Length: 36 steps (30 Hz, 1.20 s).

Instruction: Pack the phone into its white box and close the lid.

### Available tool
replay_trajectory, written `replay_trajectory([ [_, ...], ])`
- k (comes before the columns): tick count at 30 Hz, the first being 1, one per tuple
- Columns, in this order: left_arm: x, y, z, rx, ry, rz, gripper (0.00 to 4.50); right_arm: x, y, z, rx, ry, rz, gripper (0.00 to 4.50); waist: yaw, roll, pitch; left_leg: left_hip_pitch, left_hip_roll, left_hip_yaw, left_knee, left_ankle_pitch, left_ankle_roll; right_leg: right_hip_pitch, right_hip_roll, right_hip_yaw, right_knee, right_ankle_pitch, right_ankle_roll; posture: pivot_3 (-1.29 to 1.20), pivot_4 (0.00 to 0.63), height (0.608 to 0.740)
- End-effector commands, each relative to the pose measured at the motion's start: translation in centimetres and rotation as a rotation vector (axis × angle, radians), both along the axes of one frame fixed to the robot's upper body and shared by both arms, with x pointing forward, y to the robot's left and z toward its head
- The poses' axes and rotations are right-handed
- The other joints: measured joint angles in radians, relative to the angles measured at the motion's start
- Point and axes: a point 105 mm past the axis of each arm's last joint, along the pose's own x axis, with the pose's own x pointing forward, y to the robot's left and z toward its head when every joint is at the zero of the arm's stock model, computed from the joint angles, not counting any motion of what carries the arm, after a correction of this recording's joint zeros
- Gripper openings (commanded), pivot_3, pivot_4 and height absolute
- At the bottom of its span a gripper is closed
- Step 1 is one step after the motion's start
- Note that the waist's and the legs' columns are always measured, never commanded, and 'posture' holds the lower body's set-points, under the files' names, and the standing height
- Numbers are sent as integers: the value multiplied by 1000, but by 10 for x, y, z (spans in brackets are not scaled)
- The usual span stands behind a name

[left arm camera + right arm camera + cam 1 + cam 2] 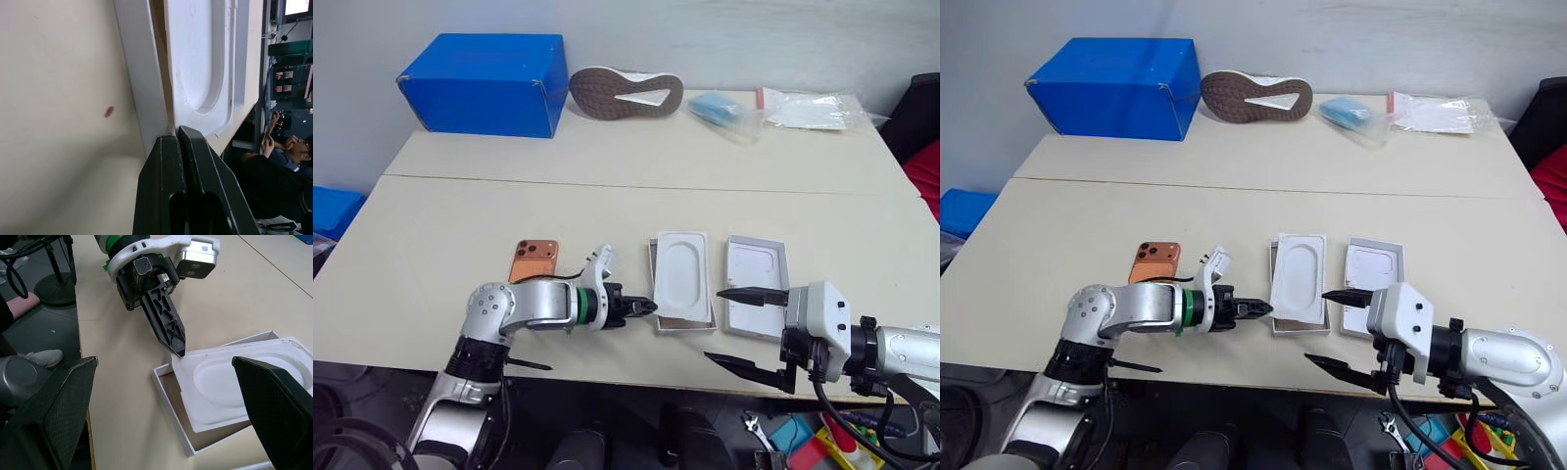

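Clenched empty, left gripper (pixel 180 351) tips touch the insert (pixel 244 382) corner just ahead, so a hard push could shove the white box (pixel 168 396) sideways.

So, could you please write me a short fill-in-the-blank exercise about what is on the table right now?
1. The left hand, fingers shut, touches a corner of the flat white ____.
2. The insert lies on the white box, not on the ____ beside it.
3. The phone lies camera side ____.
4. The right hand is ____.

Missing: insert; lid; up; open
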Motion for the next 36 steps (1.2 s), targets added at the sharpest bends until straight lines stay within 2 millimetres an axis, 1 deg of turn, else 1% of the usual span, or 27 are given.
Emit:
replay_trajectory([
  [1, -6, -1, 9, -28, -35, -13, 33, -3, 3, 7, -3, -30, 23, 4500, 0, 0, 0, 0, 0, 0, 0, 0, 0, 0, 0, 0, 0, 0, 0, 0, 150, 740],
  [7, -10, -1, 8, -37, -35, -15, 33, -2, 1, 5, -5, -24, 20, 4500, -1, 0, 0, 0, 0, 0, 0, 0, 0, 0, 0, 0, 1, 0, 0, 0, 150, 740],
  [10, -10, 0, 7, -32, -37, -19, 596, -1, 0, 4, -3, -20, 17, 4500, 0, 0, 0, 0, 0, 0, 0, 0, 0, 0, 0, 0, 1, 0, 0, 0, 150, 740],
  [13, -13, 1, 11, -57, -50, -47, 1506, -1, 0, 3, -2, -18, 17, 4500, 0, 0, 0, 0, 0, 0, 0, 0, 0, 0, 0, 0, 0, 0, 0, 0, 150, 740],
  [15, -15, 2, 17, -90, -69, -88, 2088, 0, 1, 3, 0, -17, 17, 4500, -1, 0, 0, 0, 0, 0, 0, 0, 0, 0, 0, 0, 1, 0, 0, 0, 150, 740],
  [18, -18, 8, 30, -137, -104, -161, 2088, 0, 1, 2, 2, -16, 16, 4500, -3, 0, 0, 1, 0, 0, 0, 0, -1, 0, 0, 0, 1, 0, 0, 0, 150, 740],
  [21, -21, 20, 44, -153, -143, -239, 2088, 1, 0, 1, 1, -17, 14, 4500, -3, 0, 0, 0, 0, 0, 0, 0, -1, 0, 1, 0, 1, 0, 0, 0, 150, 740],
  [24, -23, 37, 56, -100, -204, -285, 2088, 3, 0, 1, 1, -23, 10, 4500, -9, 0, 0, 1, 0, 0, 0, 0, -1, 0, 1, 0, 1, 0, -1, 0, 150, 740],
  [27, -16, 50, 64, -51, -327, -288, 2088, 8, 1, 1, -3, -28, 12, 4500, -9, 0, 0, 1, 0, 0, -1, 0, -1, 0, 1, 0, 0, -1, -1, 0, 150, 740],
  [28, -16, 52, 67, -34, -399, -312, 1714, 10, 2, 1, -4, -27, 12, 4500, -9, 0, 1, 1, 0, 0, -1, 0, -1, 0, 1, 0, 0, -1, -1, 0, 150, 740],
  [29, -16, 53, 71, -37, -480, -337, 1544, 13, 2, 0, -6, -25, 12, 4500, -9, 0, 1, 0, 0, 0, -1, 0, -1, 0, 1, 0, 0, -1, -1, 0, 150, 740],
  [31, -20, 53, 74, -37, -603, -422, 902, 18, 4, -2, -15, -10, 20, 4500, -9, 0, 1, 0, 1, 0, -2, 0, -1, 0, 1, -1, -1, -1, -2, 0, 150, 740],
  [34, -25, 54, 77, -46, -768, -547, 9, 29, 8, -8, -37, 8, 26, 3906, -10, 1, 1, 0, 1, 0, -2, 0, -1, 0, 1, -1, -2, -1, -2, 0, 150, 740],
  [36, -22, 56, 74, -23, -849, -599, 0, 42, 11, -14, -58, 8, 11, 3203, -10, 0, 2, -1, 1, 0, -2, 0, -1, 0, 1, -1, -3, -1, -2, 0, 150, 740],
])
